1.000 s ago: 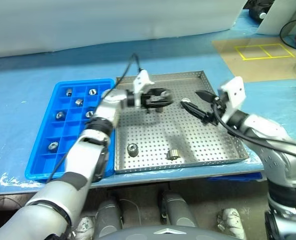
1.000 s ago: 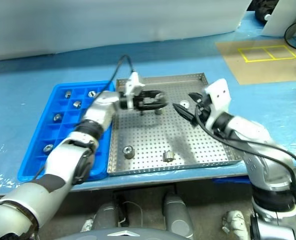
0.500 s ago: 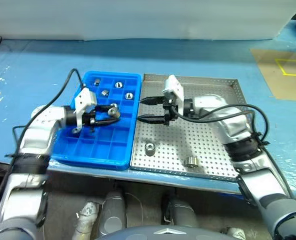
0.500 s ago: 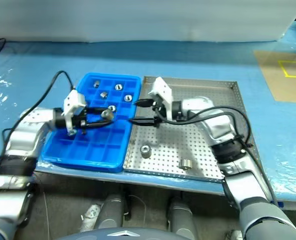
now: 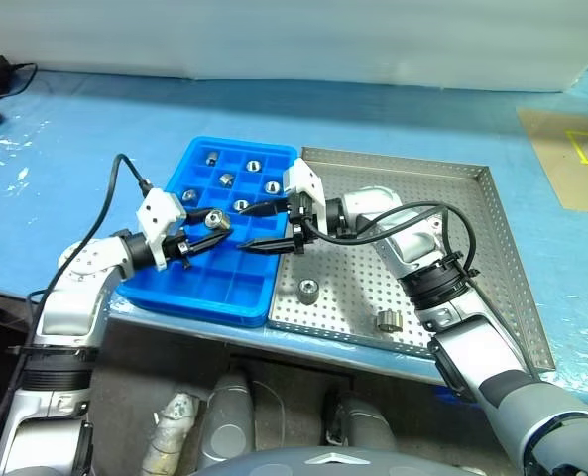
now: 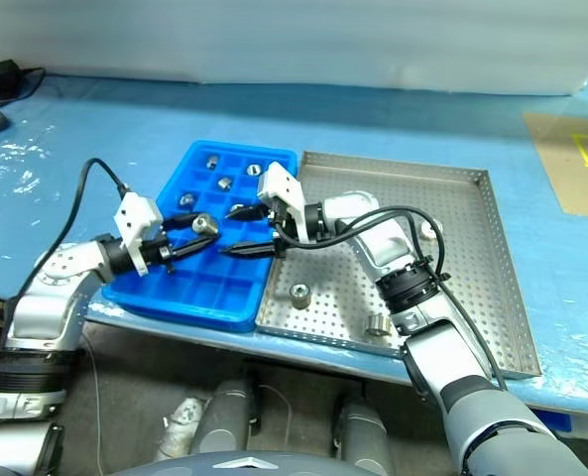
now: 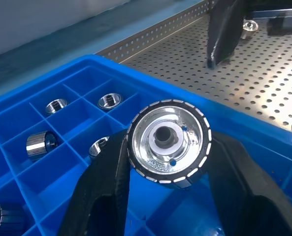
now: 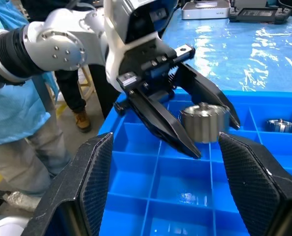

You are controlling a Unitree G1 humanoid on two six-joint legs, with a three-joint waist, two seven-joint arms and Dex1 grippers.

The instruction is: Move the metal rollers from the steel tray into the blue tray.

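Metal rollers: we clamp one roller point(image 7: 168, 142) in our left gripper point(image 5: 208, 227) above the blue tray point(image 5: 199, 297). Our right gripper point(image 5: 259, 226) faces it, jaws spread and empty.

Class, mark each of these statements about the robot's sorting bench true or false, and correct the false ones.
1. The left pincer holds a metal roller over the blue tray. True.
2. The right pincer grips a roller. False: it is open and holds nothing.
3. Loose rollers lie on the steel tray. True.
4. Every compartment of the blue tray is filled. False: many are bare.
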